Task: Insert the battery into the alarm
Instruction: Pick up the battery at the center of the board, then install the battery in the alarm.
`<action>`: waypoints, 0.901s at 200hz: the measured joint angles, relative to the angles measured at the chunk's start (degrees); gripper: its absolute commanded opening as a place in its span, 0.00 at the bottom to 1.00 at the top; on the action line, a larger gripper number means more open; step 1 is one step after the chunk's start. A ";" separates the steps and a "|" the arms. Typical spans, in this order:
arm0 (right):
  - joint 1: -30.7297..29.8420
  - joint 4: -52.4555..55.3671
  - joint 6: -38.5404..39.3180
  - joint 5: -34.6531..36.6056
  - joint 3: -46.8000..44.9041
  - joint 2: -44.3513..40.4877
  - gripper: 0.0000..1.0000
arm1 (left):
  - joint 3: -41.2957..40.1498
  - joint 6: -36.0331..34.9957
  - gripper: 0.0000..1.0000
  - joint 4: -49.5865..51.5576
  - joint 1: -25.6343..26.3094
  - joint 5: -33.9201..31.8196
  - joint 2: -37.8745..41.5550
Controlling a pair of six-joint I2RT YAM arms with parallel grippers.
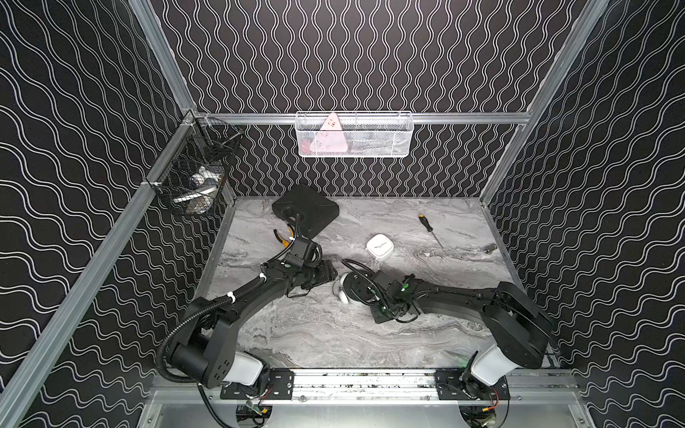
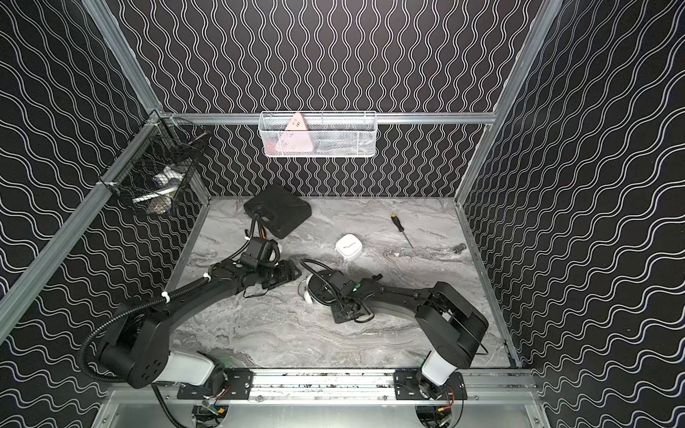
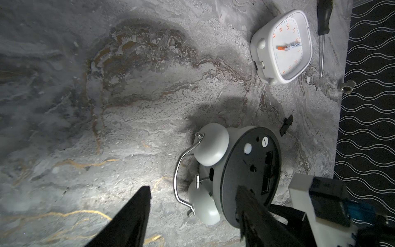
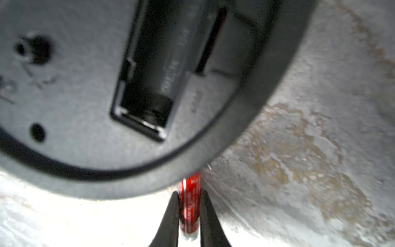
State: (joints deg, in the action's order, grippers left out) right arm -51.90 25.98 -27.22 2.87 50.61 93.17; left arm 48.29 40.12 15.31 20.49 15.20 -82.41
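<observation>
Between the right fingers (image 4: 168, 220): battery (image 4: 190, 211), red, lying on the marble tabletop (image 4: 299, 149) just beside the rim of the alarm (image 4: 74, 96).
Alarm (image 3: 250, 171): face down, black back up, battery compartment (image 4: 147, 85) uncovered.
Right gripper (image 4: 190, 192): closed on the battery from both sides.
Left gripper (image 3: 193, 189): spread wide, holding nothing; one finger over the alarm's back.
Farther off: square white clock (image 3: 284, 46), screwdriver (image 3: 323, 19).

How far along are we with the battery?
Done: the cover lies off beside the alarm; its compartment is open and looks empty. In hand: the right end effector pinches the red battery beside the alarm. Remaining: lift it and seat it in the compartment.
</observation>
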 measured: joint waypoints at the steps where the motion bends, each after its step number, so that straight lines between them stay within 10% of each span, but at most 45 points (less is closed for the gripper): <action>1: 0.00 0.02 0.00 0.00 0.00 -0.04 0.14 | 0.00 0.00 0.68 0.00 0.00 0.00 -0.02; 86: 7.82 0.46 -4.44 -9.44 -0.85 -12.59 0.16 | -0.46 0.02 0.70 -2.38 0.52 1.49 -1.53; 180: 21.35 -2.12 -20.04 -38.75 8.13 1.75 0.16 | 3.69 -4.42 0.63 -0.87 7.26 -3.61 -6.71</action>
State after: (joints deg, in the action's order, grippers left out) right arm -30.55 23.86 -47.27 -35.88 58.74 94.91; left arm 51.99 35.70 14.44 27.75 11.60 -89.12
